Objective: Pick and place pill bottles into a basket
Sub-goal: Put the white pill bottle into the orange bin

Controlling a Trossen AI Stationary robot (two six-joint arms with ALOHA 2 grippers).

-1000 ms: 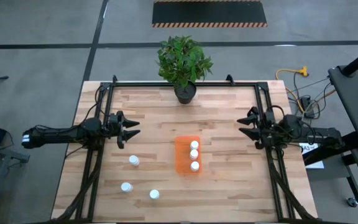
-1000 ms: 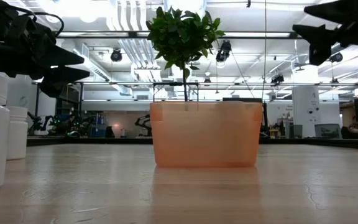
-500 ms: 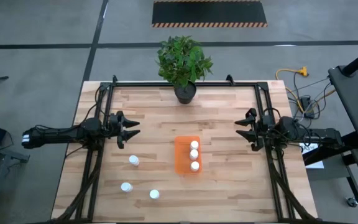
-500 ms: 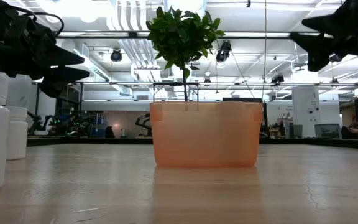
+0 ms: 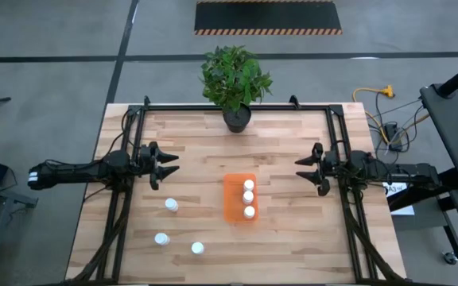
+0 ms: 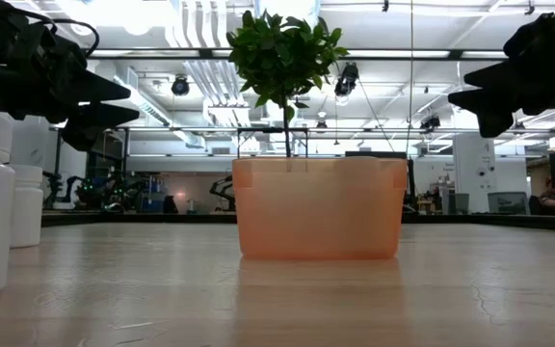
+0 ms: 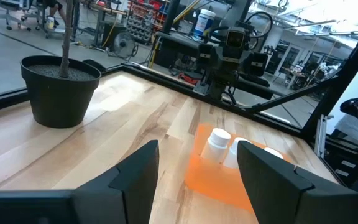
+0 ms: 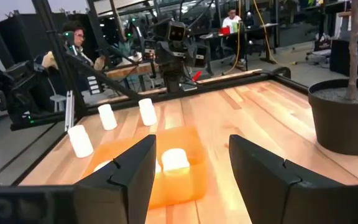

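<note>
Three bottles stand in a row inside the basket at the table's centre. Three more bottles remain loose on the table towards its front-left corner. Task judged half done. Left gripper and right gripper hover at opposite side edges, both parted and empty.

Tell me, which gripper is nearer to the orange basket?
The right gripper, open, just beyond the basket toward the right arm's side. The left gripper, also open, waits slightly farther off on the opposite side.
</note>
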